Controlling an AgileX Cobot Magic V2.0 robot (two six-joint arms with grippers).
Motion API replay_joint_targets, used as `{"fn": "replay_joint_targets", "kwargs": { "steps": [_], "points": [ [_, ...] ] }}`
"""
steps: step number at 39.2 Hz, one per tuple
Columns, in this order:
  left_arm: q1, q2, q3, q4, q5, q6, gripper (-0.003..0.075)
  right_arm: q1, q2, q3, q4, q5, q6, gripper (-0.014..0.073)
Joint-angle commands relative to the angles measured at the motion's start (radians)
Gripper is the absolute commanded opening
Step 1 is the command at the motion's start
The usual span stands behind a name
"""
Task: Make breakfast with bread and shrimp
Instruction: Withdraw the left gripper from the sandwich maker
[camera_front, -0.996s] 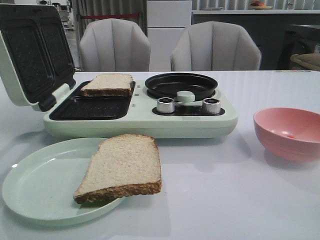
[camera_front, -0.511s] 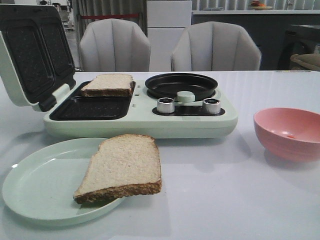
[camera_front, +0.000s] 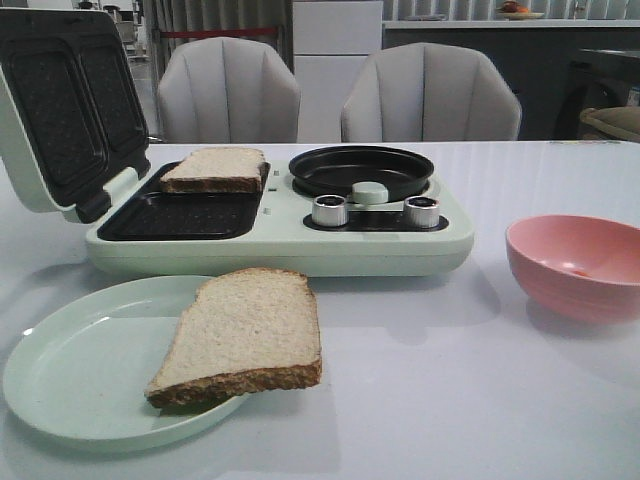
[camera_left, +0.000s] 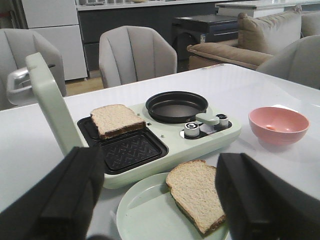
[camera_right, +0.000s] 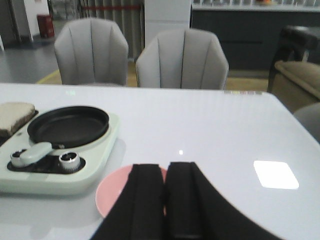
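One bread slice (camera_front: 245, 335) lies on the pale green plate (camera_front: 70, 380), overhanging its near right rim. The other bread slice (camera_front: 215, 168) sits in the far slot of the open sandwich maker (camera_front: 280, 240). A tiny pink-orange shrimp (camera_front: 577, 270) lies inside the pink bowl (camera_front: 575, 265). My left gripper (camera_left: 160, 200) is open and empty, held back on the near side of the plate. My right gripper (camera_right: 166, 200) is shut with nothing between its fingers, held back on the near side of the pink bowl (camera_right: 112, 192). Neither gripper shows in the front view.
The sandwich maker's lid (camera_front: 60, 110) stands open at the left; its near slot (camera_front: 180, 215) is empty. A black round pan (camera_front: 360, 170) and two silver knobs (camera_front: 330, 210) are on its right half. Two grey chairs (camera_front: 430, 95) stand behind the table.
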Motion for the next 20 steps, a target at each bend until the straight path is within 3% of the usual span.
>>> {"fn": "replay_joint_targets", "kwargs": {
  "steps": [1,12,20],
  "points": [
    [-0.007,-0.013,-0.024,-0.01,-0.085,-0.004,0.0532,-0.002,0.067,-0.061,0.009,-0.013,-0.001,0.0153],
    [-0.007,-0.013,-0.024,-0.01,-0.081,-0.004,0.0532,-0.002,0.113,-0.062,0.072,0.001,0.0,0.0181],
    [-0.007,-0.013,-0.024,-0.01,-0.078,-0.004,0.0532,0.044,0.247,-0.136,0.093,0.058,-0.001,0.0468]
  ]
}}
